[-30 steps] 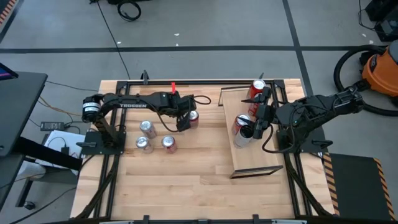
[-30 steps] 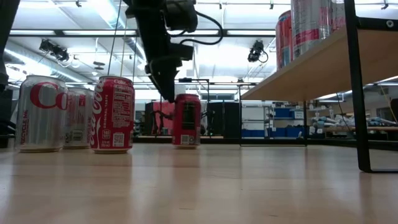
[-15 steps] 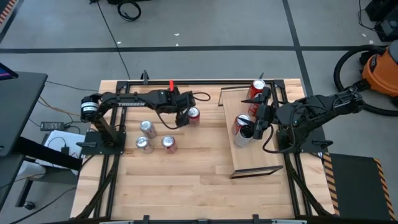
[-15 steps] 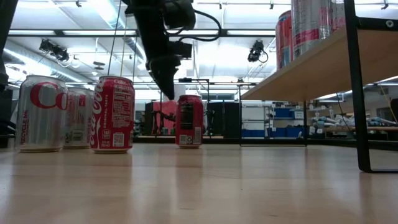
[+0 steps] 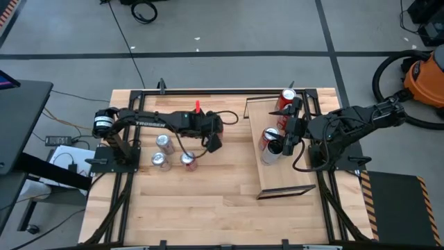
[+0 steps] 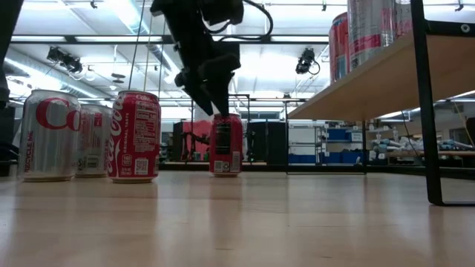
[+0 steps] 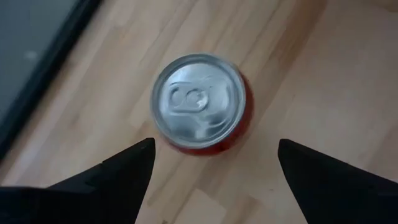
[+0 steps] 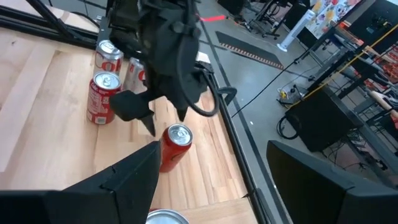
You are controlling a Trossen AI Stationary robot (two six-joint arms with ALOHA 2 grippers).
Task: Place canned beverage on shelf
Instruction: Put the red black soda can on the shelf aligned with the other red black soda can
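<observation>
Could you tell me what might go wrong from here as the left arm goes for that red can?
The open left end effector hovers above the red can, which sits off-centre between its fingers, so one finger could land on the rim and tip it. Three other cans stand close by on the table, and a swinging arm could knock them.

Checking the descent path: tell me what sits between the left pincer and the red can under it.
Nothing. In the left wrist view the red can stands upright on bare wood between the open fingers; the low view shows the left pincer just above its top.
</observation>
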